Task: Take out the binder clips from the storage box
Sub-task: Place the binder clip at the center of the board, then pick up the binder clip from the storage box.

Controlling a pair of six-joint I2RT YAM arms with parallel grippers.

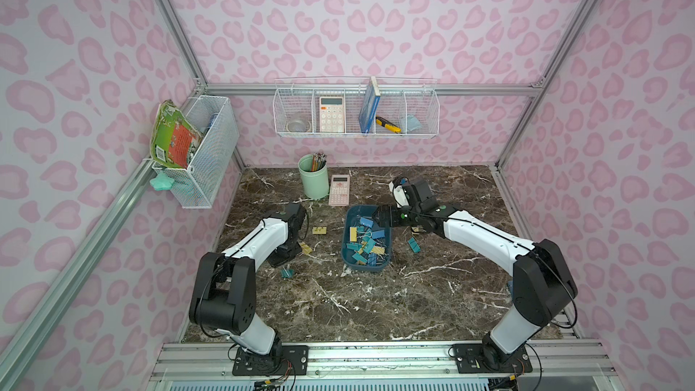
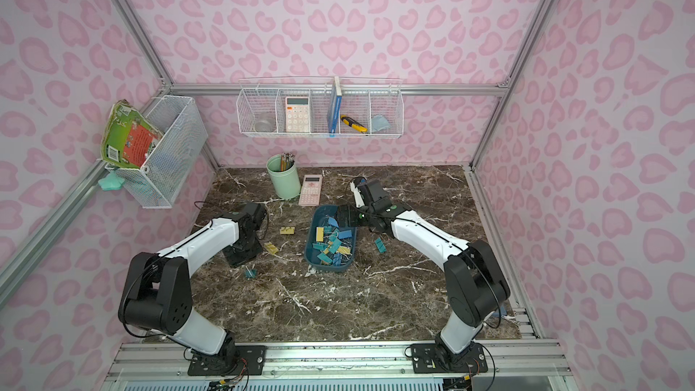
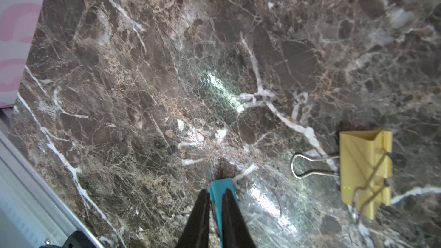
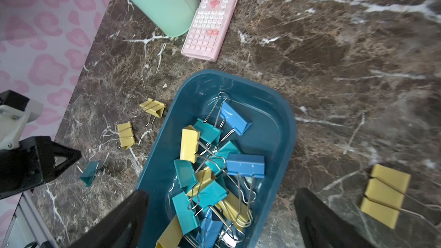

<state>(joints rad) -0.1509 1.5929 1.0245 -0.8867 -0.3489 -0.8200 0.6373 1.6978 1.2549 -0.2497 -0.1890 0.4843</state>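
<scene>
The storage box (image 1: 346, 252) stands on the marble table (image 1: 376, 306) between the two arms. Most binder clips (image 4: 210, 163) lie heaped inside the storage box. Two yellow clips (image 4: 126, 135) and a teal clip (image 3: 222, 184) lie outside the storage box on its left-arm side; a third yellow clip (image 4: 384, 194) lies near it on its right-arm side. The right gripper (image 4: 220, 192) hangs directly above the storage box, jaws fully spread, nothing held. The left gripper (image 3: 216, 190) is well apart from the storage box, jaws narrowly parted about the teal clip; clamping contact cannot be determined
</scene>
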